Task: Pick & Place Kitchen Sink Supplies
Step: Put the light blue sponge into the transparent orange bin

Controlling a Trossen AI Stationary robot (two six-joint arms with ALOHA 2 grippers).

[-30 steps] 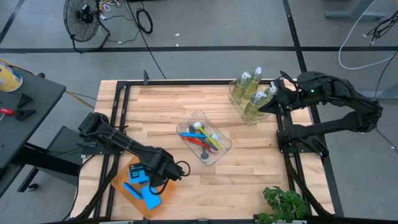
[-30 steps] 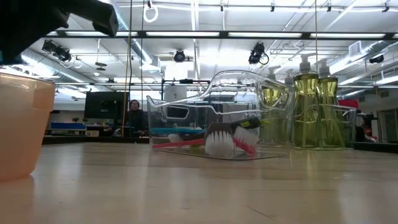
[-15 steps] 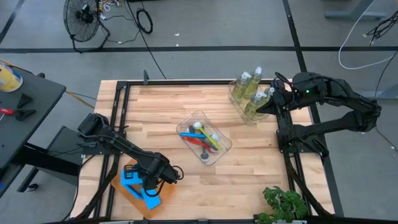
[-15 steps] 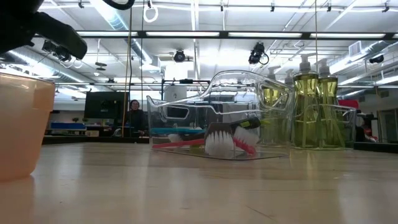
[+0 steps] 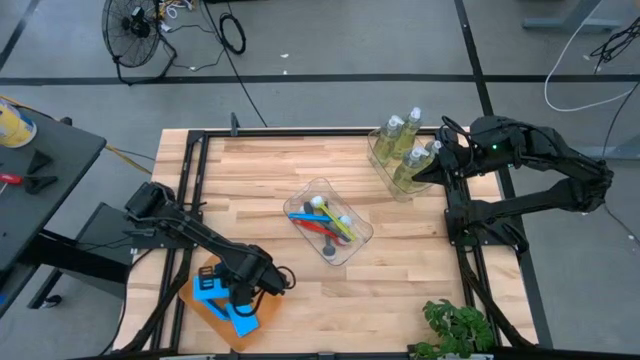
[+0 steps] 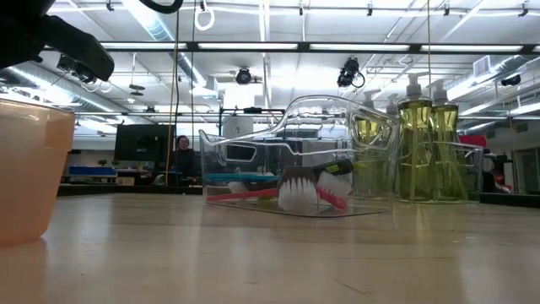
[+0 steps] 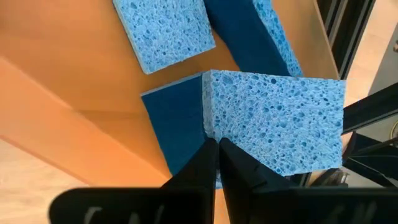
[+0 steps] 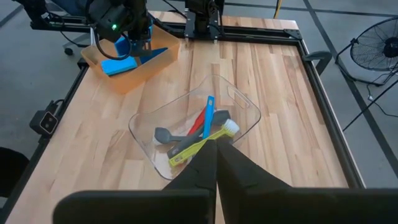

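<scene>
Butcher-block counter point(image 5: 270, 170), pale wood strips, black frame round it; workshop floor w/ fan and cables beyond.

Change, last sec: left end effector point(image 5: 243, 292) has barely moved, still over the orange tray point(image 5: 193, 299); since half a sec ago no visible shift. Fingers together at the tips, wedged at the corner of a blue sponge point(image 7: 273, 121); can't tell if the sponge is pinched or only touched. Judgement: prob. reaching for a sponge, opening and grasp next.

Right end effector point(image 5: 437, 165): fingers together, nothing held, parked just beside the soap bottles point(image 5: 405, 148); barely moved vs a sec ago.

Items:
- Sponges: 4 in tray, directly under/ahead of left end effector. Open-pore foam, light blue, w/ darker smooth face; rectangular, soft, will compress.
- Tray: deep, matte orange plastic, high walls.
- Brushes point(image 8: 202, 130): blue, red, grey, yellow-green; thin rigid handles, white bristles; in clear tub point(image 5: 352, 245), well apart from both arms, mid-counter.
- Bottles: clear, yellow-green liquid, pale pump caps, upright in 2nd clear tub.
</scene>
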